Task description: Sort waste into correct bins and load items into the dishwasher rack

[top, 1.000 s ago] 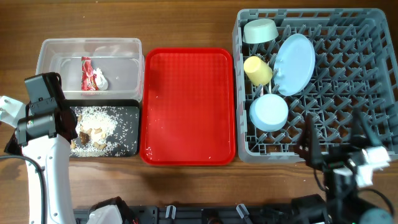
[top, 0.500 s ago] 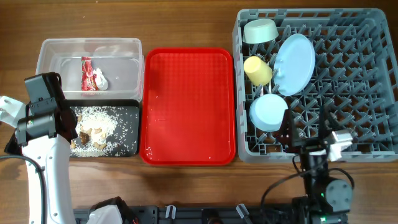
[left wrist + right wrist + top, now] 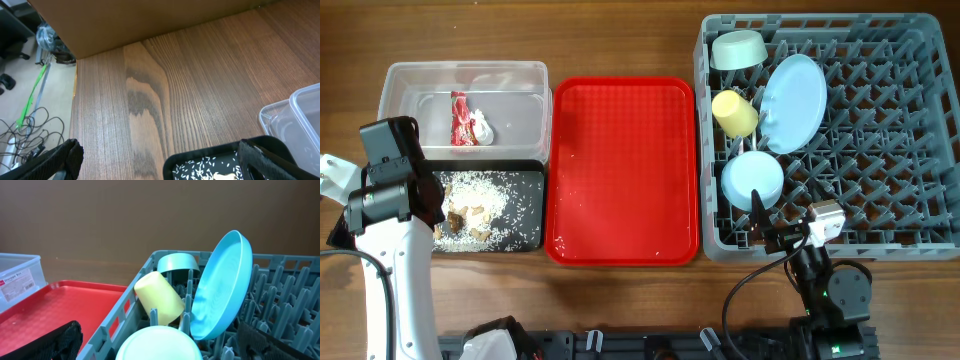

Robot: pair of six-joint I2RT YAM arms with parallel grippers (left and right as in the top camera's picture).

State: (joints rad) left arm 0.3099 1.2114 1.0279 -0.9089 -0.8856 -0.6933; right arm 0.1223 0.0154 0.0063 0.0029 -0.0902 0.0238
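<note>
Right arm has swung left along the near edge of the dishwasher rack (image 3: pixel 830 20) over the last second. Right gripper (image 3: pixel 780 228) now sits just near of the pale blue bowl (image 3: pixel 752 180), fingers spread wide, nothing between them. Left gripper (image 3: pixel 160 150) unmoved at the left edge of the black bin (image 3: pixel 525 205), also spread wide and empty.

Reads as wind-down or repositioning; nothing looks left to carry.

- Rack, left columns: pale mint bowl (image 3: pixel 738 48) at the far corner, yellow cup (image 3: pixel 734 112) on its side, light blue plate (image 3: pixel 793 102) leaning on edge among the pegs, pale blue bowl upside down nearest.
- Clear bin (image 3: pixel 520 100), far left: red wrapper (image 3: pixel 459 118) touching crumpled white paper scrap (image 3: pixel 480 128).
- Black bin: rice (image 3: pixel 480 195) scattered, brown bits mixed in.
- Red tray (image 3: pixel 620 170) bare.
- White fork and spoon: not seen in any view, so the rack load may be incomplete.
</note>
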